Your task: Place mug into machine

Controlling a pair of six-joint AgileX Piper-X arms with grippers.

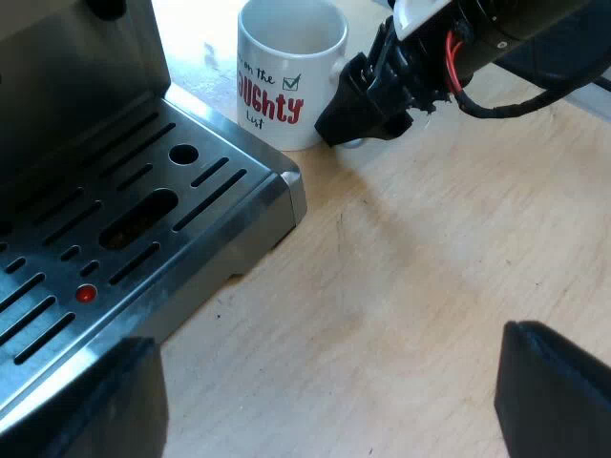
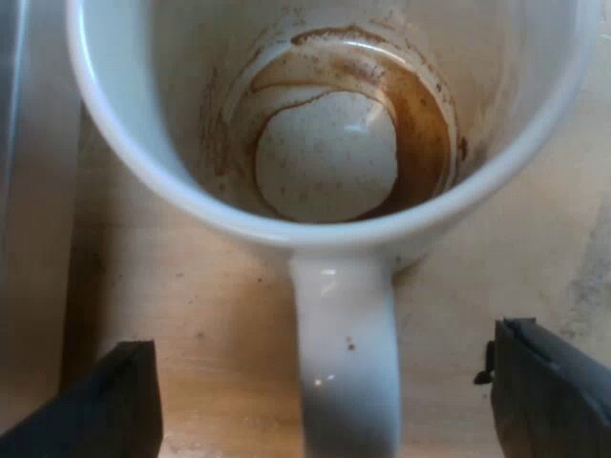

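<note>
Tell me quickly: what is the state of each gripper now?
Left gripper: open, holding nothing.
Right gripper: open around the white mug's handle, not gripping it.

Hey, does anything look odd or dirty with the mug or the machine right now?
Yes: the mug has a brown coffee stain ringing its inner bottom, so it isn't clean. It stands upright on the wooden table beside the machine's drip tray. Nothing looks spilled or damaged.
</note>
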